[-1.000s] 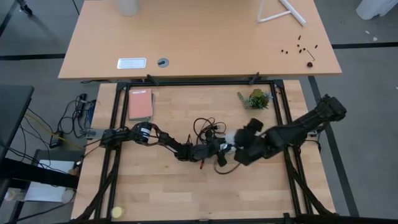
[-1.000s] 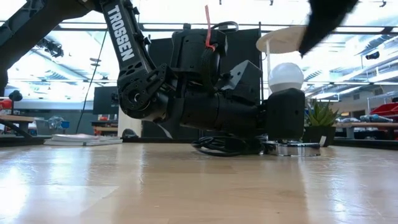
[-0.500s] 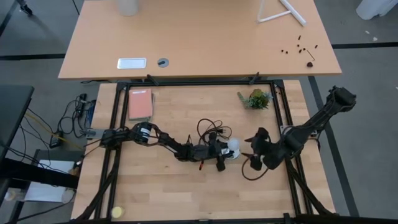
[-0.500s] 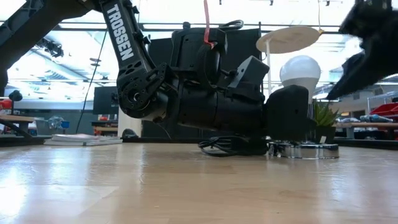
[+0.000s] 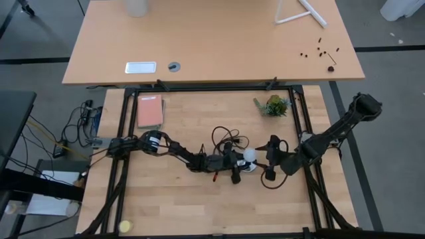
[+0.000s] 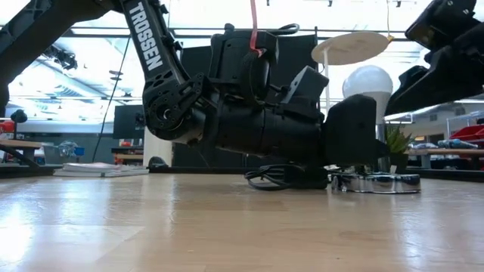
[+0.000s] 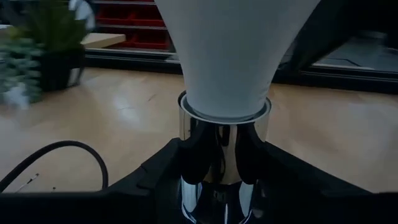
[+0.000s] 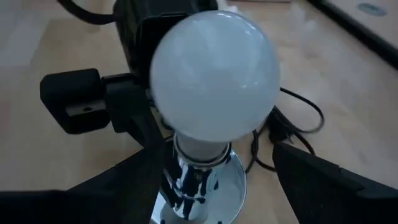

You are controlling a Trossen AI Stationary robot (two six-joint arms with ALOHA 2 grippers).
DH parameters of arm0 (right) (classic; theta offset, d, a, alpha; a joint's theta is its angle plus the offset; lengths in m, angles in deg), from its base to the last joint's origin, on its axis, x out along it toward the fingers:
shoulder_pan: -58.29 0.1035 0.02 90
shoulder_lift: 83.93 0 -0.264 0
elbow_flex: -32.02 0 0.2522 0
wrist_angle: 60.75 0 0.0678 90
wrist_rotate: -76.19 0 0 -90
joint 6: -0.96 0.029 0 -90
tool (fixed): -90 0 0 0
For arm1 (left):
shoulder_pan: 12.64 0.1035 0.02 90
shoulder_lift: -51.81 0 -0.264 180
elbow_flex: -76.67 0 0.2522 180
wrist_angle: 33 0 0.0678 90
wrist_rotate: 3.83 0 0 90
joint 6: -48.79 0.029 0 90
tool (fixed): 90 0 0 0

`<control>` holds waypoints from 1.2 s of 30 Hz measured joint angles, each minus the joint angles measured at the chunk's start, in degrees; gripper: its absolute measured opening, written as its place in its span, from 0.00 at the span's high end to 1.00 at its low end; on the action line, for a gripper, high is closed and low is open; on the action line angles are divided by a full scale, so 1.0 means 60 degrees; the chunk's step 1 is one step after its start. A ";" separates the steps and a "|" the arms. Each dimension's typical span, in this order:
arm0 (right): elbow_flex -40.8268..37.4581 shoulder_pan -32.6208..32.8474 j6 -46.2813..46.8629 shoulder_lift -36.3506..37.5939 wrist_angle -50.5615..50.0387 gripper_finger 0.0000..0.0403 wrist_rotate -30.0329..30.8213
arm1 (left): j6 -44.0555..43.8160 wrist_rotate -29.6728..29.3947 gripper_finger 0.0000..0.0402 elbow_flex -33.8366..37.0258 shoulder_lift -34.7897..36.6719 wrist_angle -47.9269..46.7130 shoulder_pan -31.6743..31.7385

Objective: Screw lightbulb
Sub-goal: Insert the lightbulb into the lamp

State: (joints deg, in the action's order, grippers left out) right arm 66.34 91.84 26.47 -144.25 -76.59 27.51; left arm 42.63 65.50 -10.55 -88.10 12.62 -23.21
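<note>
The white lightbulb stands upright with its base in the neck of the silvery socket disc, which rests on the table. It also shows in the low view and the right wrist view. My left gripper lies low on the table and is shut on the socket's neck. My right gripper is open and empty just to the right of the bulb. Its fingers point at the bulb and stand apart from it. My left gripper pinches the socket's chrome neck, just below the bulb, between its two fingers. The fingers come level from the table's left, close above the tabletop. The socket stands upright with its disc on the table and the bulb on top.
The socket's black cord lies looped behind the left gripper. A small potted plant stands at the far right, and a pink book lies at the far left. A yellow ball lies at the near left corner.
My right gripper was higher up, to the right of the bulb, a second ago. It has come down toward the table, leaving the bulb standing uncovered in the socket. It now stands open beside the bulb. My left gripper has kept its hold on the socket.
</note>
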 joint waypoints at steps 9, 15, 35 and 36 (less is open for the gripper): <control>0.0000 -0.0323 -0.0133 -0.0004 0.0517 0.26 -0.1349 | 0.0248 0.0435 0.51 0.0004 -0.0011 -0.0009 -0.0007; 0.0000 -0.0323 -0.0365 -0.0004 0.0761 0.28 -0.1467 | 0.0232 0.0366 0.51 0.0004 -0.0011 -0.0034 -0.0007; 0.0004 0.0295 0.1251 -0.0055 -0.0580 0.36 -0.1368 | 0.0205 0.0057 0.51 0.0017 0.0004 -0.0397 -0.0069; 0.0004 0.0184 0.1135 -0.0055 -0.0520 0.36 -0.1325 | 0.0229 0.0173 0.51 0.0022 0.0004 -0.0398 -0.0069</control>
State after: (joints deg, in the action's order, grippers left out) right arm 66.36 92.95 33.28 -144.58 -79.72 19.56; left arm 44.00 66.54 -10.41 -88.08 10.23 -23.62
